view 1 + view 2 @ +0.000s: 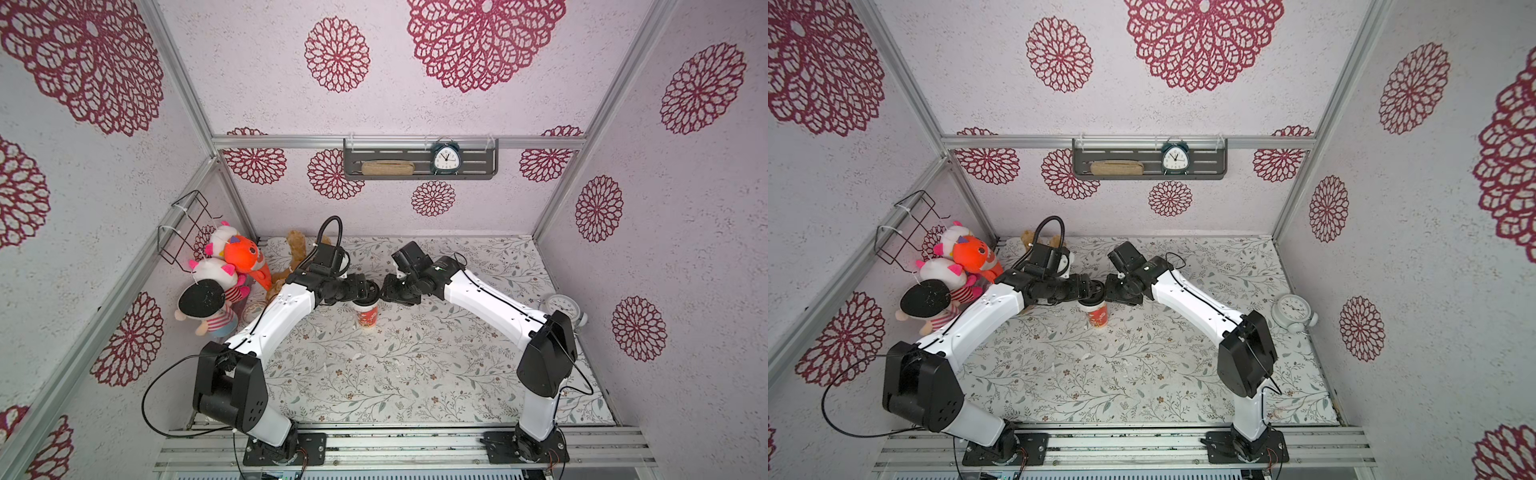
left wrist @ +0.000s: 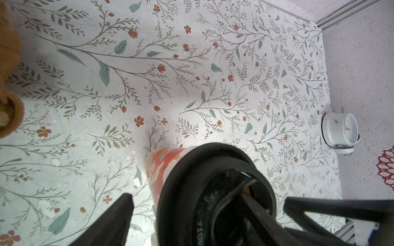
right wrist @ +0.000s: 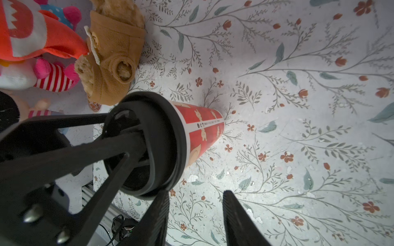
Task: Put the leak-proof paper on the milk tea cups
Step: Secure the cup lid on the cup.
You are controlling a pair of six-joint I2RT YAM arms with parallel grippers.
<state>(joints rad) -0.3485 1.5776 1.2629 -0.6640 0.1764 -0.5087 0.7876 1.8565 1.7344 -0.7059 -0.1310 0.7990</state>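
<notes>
The milk tea cup (image 1: 368, 321) (image 1: 1098, 319) stands upright mid-table, red print below, white above. A black round lid (image 3: 164, 132) (image 2: 181, 191) sits on its rim. The leak-proof paper is hidden. My left gripper (image 1: 369, 293) (image 2: 189, 202) reaches over the cup from the left and is wide open at the lid. One of its fingers (image 3: 132, 142) lies in the lid's recess, the other (image 2: 119, 217) outside the rim. My right gripper (image 3: 196, 208) (image 1: 385, 291) hangs open just right of the cup. One of its fingers (image 3: 157, 213) is beside the lid's edge, with nothing between the two.
Plush toys (image 1: 224, 274) are piled at the far left, with a brown one (image 3: 113, 57) lying closest to the cup. A white alarm clock (image 1: 561, 307) (image 2: 341, 132) stands by the right wall. A wall shelf (image 1: 419, 174) and a wire basket (image 1: 187, 224) hang above the table.
</notes>
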